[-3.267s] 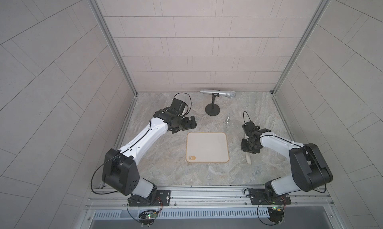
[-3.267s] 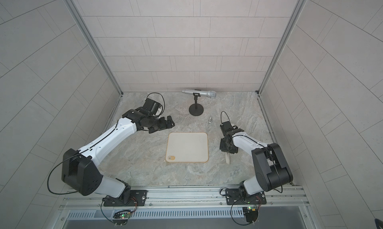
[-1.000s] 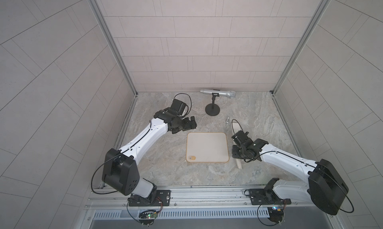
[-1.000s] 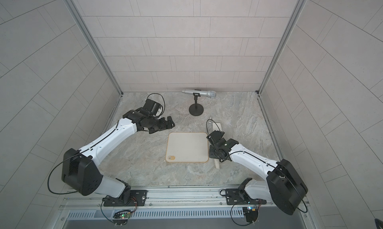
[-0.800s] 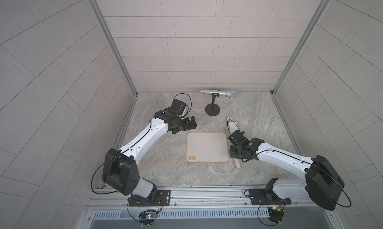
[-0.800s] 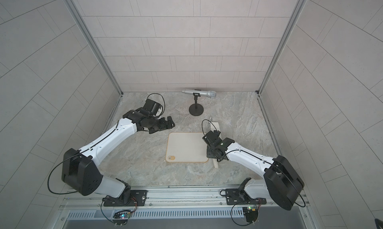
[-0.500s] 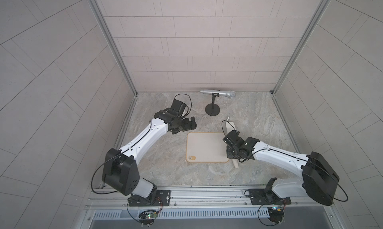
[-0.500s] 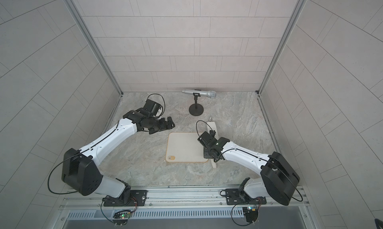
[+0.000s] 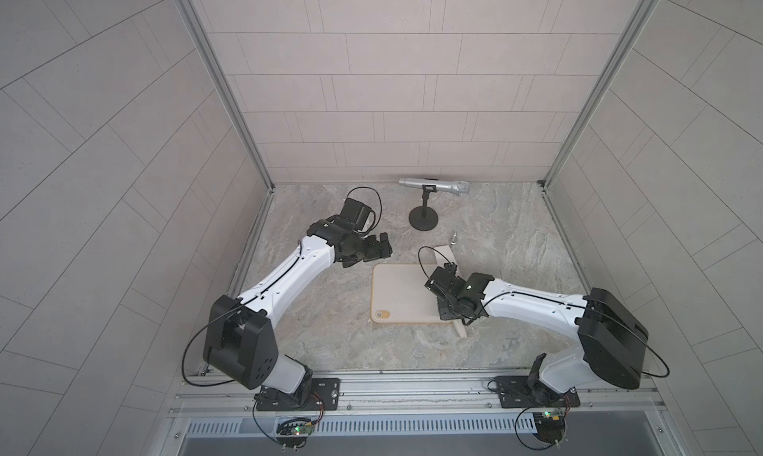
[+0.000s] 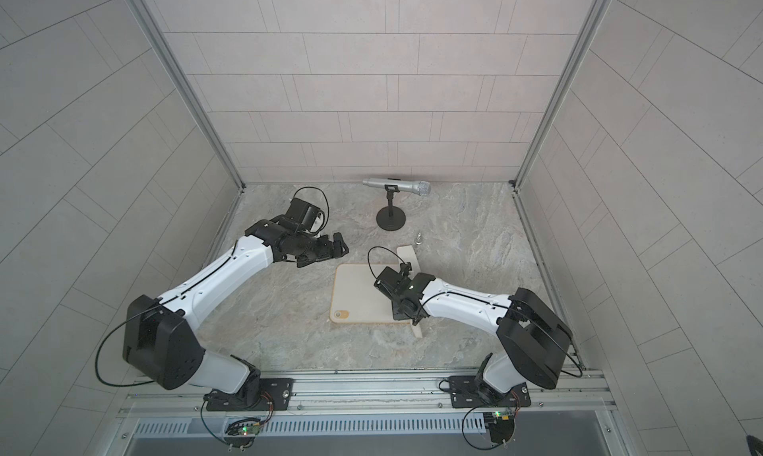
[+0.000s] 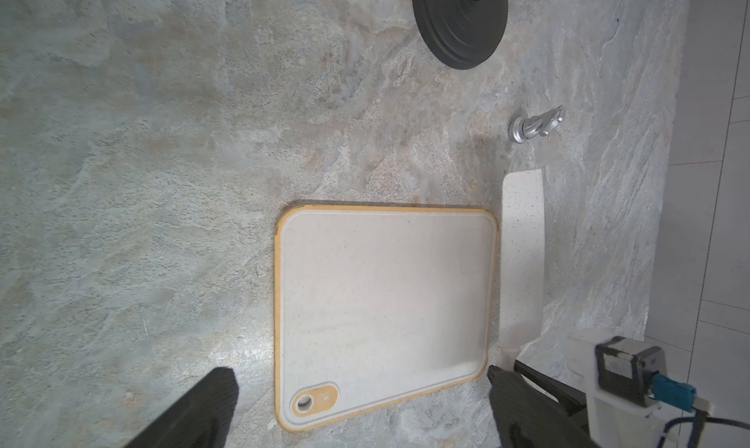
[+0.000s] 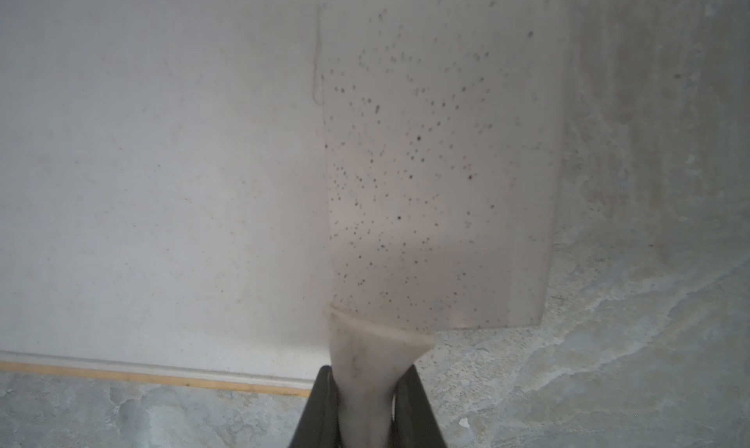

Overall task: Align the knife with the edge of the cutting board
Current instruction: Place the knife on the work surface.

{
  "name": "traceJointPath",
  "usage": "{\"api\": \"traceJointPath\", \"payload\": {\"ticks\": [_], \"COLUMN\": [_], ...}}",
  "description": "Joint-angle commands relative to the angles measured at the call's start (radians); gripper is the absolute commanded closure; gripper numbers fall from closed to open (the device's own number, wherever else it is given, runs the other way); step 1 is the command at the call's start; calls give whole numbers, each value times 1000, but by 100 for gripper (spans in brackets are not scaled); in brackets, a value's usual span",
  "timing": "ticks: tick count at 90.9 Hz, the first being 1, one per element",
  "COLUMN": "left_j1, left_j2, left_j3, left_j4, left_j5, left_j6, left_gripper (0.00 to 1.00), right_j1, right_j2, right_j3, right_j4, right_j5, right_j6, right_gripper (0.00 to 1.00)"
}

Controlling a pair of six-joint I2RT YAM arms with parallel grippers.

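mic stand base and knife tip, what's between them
A small silver metal piece lies there, just off the knife tip; the left wrist view shows it best.

The knife (image 11: 522, 255) is matt and pale with fine dark specks, the cutting board (image 11: 385, 304) looks like smooth matt cream plastic with a tan rim, the tabletop (image 11: 162, 182) is veined and stone-like, and the microphone (image 9: 413, 183) is silvery metal above a black, faintly glossy stand base (image 11: 458, 20).

Pale speckled knife (image 11: 521, 259) is held in my right gripper over one edge of the cream, tan-rimmed cutting board (image 11: 385, 304).
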Motion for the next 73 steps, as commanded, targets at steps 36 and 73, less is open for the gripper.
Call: {"api": "traceJointPath", "payload": {"ticks": [36,73], "left_j1": [-5,-6], "left_j2": [7,14], "left_j3": [-16,-16], "left_j4": [11,10], "left_j5": [0,3], "left_j6": [10,10], "left_gripper": [0,0], "right_j1": [85,101], "right_j2": [141,205], "right_j3": [119,151], "right_j4": [-23,-18], "right_j5": [23,-17], "right_j6": [18,18], "right_gripper": [100,82]}}
